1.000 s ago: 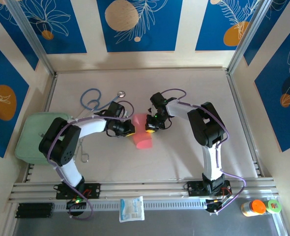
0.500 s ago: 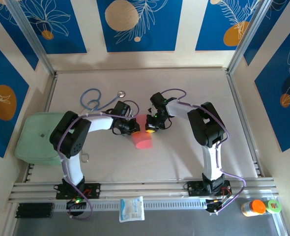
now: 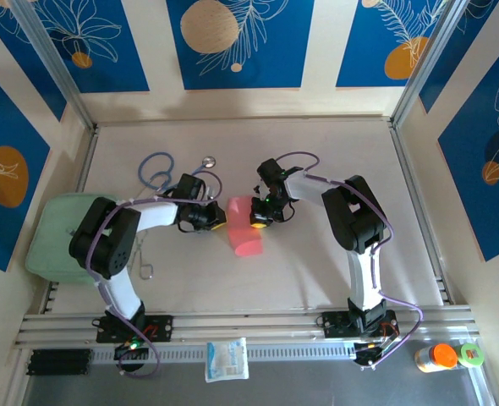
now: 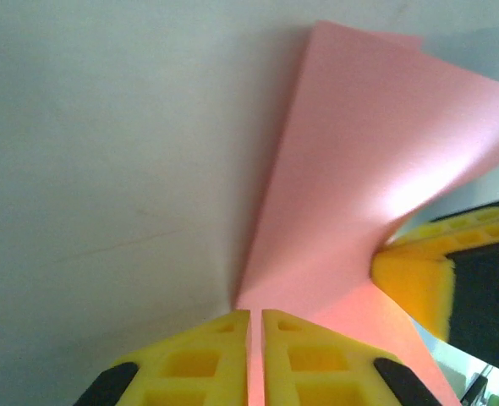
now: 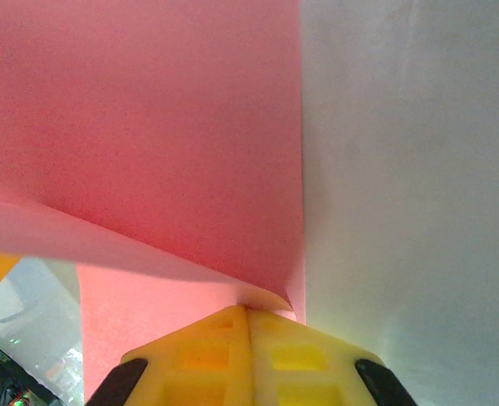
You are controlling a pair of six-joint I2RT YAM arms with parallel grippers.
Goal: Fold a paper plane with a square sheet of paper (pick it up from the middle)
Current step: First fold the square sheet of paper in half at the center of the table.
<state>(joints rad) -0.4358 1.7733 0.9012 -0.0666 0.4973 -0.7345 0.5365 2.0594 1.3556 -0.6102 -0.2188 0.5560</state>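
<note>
The left hand (image 3: 218, 224) has slid left, empty beside the square sheet of paper (image 3: 243, 237). The right hand (image 3: 258, 223) pinches its other side. Mid-frame on the counter (image 3: 300, 271), the sheet stays doubled over.

Blue floral wall panels (image 3: 275, 59) surround pale table (image 3: 317, 271).

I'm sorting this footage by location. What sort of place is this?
Probably a robot test booth, not a home: a left arm and right arm bolted to a metal rail, blue patterned wall panels, and a stethoscope lying loose.
</note>
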